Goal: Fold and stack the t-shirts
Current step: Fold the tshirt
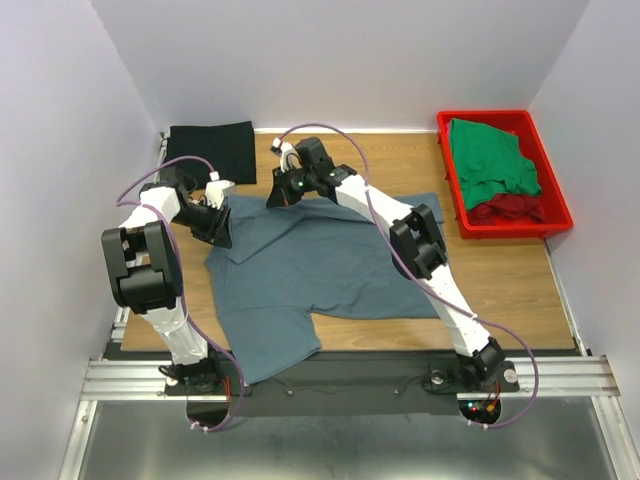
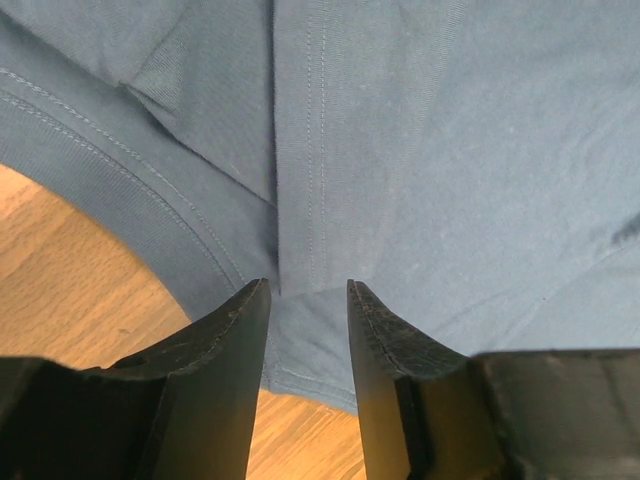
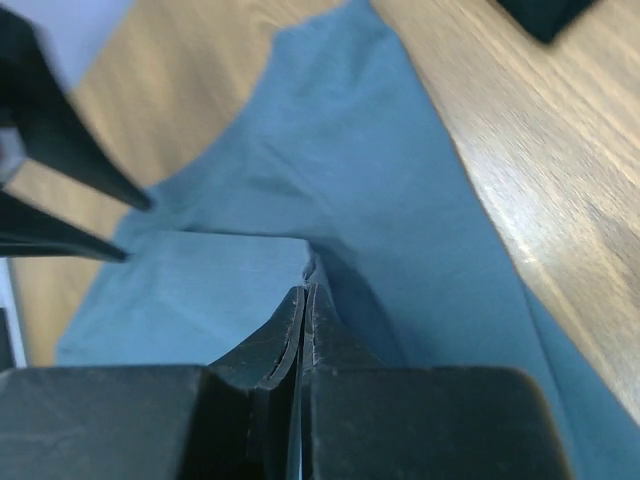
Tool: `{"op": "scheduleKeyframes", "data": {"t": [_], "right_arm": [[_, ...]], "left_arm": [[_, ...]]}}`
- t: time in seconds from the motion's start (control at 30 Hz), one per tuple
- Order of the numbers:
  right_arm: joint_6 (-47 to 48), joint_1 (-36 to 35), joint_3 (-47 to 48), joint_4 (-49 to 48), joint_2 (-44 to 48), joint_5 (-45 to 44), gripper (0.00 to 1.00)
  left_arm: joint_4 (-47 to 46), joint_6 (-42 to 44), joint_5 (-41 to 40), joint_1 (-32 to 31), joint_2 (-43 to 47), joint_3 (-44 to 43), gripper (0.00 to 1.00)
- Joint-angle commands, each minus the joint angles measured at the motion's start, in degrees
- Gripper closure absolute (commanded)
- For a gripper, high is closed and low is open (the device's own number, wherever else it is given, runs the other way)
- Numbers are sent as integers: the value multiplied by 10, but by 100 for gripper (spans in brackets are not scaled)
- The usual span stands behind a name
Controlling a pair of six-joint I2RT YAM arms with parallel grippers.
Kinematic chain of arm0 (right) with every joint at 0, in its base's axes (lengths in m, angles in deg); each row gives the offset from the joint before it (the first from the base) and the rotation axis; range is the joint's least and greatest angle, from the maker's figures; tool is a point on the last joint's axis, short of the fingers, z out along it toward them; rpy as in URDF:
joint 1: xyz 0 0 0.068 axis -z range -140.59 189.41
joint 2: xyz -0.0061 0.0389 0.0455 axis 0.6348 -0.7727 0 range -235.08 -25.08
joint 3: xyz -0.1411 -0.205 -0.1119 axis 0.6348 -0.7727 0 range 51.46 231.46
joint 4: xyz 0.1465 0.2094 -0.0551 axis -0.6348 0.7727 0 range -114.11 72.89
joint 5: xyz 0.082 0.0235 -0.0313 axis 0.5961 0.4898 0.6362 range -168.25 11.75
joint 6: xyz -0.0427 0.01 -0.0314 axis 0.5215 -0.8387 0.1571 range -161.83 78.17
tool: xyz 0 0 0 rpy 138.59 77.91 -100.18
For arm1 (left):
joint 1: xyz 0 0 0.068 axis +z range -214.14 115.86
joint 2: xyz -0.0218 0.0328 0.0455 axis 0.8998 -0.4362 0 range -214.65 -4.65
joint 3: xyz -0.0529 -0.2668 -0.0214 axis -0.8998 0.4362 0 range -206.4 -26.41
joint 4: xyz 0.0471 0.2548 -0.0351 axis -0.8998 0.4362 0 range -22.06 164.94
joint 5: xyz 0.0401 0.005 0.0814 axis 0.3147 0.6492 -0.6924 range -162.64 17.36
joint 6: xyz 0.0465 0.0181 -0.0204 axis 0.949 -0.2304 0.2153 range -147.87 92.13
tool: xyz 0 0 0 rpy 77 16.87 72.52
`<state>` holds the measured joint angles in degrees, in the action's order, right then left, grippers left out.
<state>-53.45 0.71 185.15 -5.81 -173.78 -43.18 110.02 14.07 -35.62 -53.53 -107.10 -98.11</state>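
My right end effector (image 3: pixel 305 292) clamps the far edge of the limp blue-grey t-shirt (image 3: pixel 330 150); my left end effector (image 2: pixel 308 285) hangs apart above it.

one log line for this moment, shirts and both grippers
blue-grey t-shirt: spread out, not yet folded | left gripper: open over its edge | right gripper: shut on its cloth | black t-shirt: folded, far left

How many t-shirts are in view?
4: blue-grey shirt spread mid-table, black shirt folded far left, green shirt atop dark red shirt in the tray; more may hide beneath.
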Motion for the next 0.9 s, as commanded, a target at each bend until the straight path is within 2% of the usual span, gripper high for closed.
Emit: {"op": "scheduleKeyframes", "data": {"t": [0.0, 0.3, 0.57, 0.87], "right_arm": [[-10, -6, -6, -37, 68, 24, 99], [-4, -4, -35, -39, 96, 29, 99], [-2, 0, -52, -40, 110, 35, 100], [-10, 6, -63, -40, 125, 54, 99]], "left_arm": [[5, 18, 10, 4, 3, 2, 50], [-6, 30, 8, 3, -23, -19, 42], [12, 68, 17, 1, -46, -31, 41], [15, 72, 24, -2, -62, -45, 41]]}}
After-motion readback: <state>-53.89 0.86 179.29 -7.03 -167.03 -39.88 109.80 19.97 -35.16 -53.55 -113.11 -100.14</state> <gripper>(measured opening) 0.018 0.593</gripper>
